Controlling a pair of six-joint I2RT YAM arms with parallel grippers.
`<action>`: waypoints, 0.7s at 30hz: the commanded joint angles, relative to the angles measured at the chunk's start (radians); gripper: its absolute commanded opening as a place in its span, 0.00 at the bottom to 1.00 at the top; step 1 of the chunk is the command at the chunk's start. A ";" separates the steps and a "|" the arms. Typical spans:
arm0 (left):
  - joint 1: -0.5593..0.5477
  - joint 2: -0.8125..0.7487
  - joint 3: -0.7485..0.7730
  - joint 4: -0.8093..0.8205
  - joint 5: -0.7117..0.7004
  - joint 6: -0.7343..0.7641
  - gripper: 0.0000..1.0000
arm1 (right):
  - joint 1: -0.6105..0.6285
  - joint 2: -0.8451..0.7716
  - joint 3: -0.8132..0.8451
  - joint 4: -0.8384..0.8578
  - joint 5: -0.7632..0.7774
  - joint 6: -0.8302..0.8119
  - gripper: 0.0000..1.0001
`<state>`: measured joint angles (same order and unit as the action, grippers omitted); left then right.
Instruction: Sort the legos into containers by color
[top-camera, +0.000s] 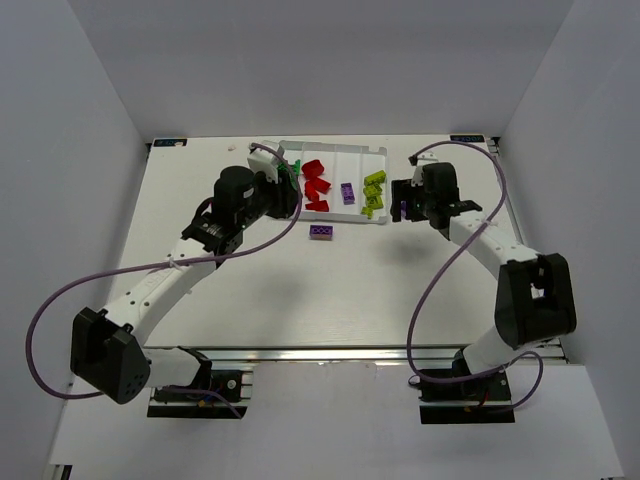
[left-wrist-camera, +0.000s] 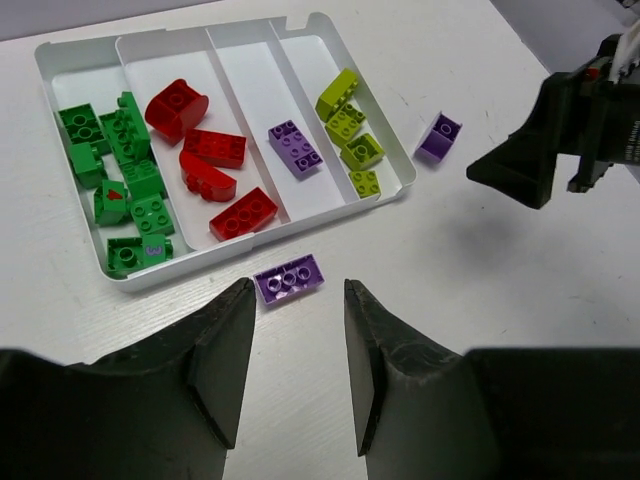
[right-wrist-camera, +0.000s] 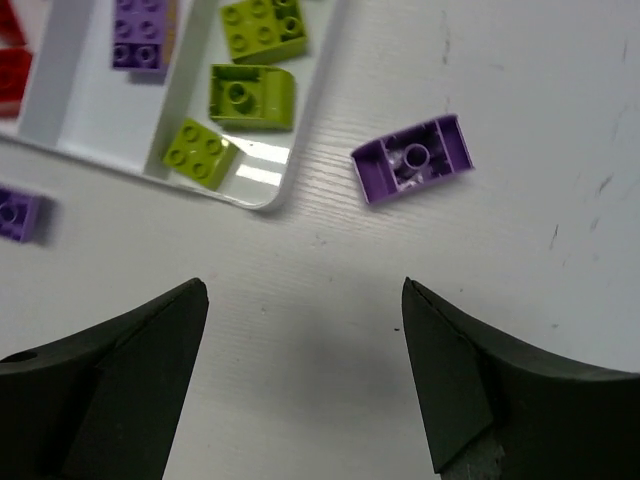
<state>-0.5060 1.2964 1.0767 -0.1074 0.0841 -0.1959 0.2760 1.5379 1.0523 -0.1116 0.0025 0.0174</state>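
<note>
Flat purple brick (left-wrist-camera: 288, 278) just ahead of left gripper (left-wrist-camera: 298, 320), long axis spanning finger gap; fingers moderately parted, empty. Right gripper (right-wrist-camera: 303, 300) wide, empty; upturned purple brick (right-wrist-camera: 412, 158) ahead-right.

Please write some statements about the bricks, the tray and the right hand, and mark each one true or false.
1. A flat purple brick and an upturned purple brick lie on the table, outside the tray. True.
2. Three purple bricks lie inside the tray. False: only a single purple brick lies there, alone in its compartment.
3. The right hand grips a brick. False: it is open and empty.
4. The green bricks lie in an end compartment, next to the one with the red bricks. True.
</note>
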 joint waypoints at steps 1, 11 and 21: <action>0.003 -0.065 -0.034 0.060 -0.024 0.018 0.51 | -0.004 0.054 0.061 0.030 0.172 0.262 0.83; 0.003 -0.048 -0.027 0.046 -0.033 0.032 0.51 | -0.024 0.292 0.302 -0.045 0.310 0.414 0.84; 0.003 -0.029 -0.031 0.046 -0.038 0.039 0.51 | -0.064 0.473 0.483 -0.206 0.379 0.467 0.80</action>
<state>-0.5060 1.2720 1.0523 -0.0738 0.0555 -0.1688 0.2260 2.0064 1.5043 -0.2592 0.3386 0.4442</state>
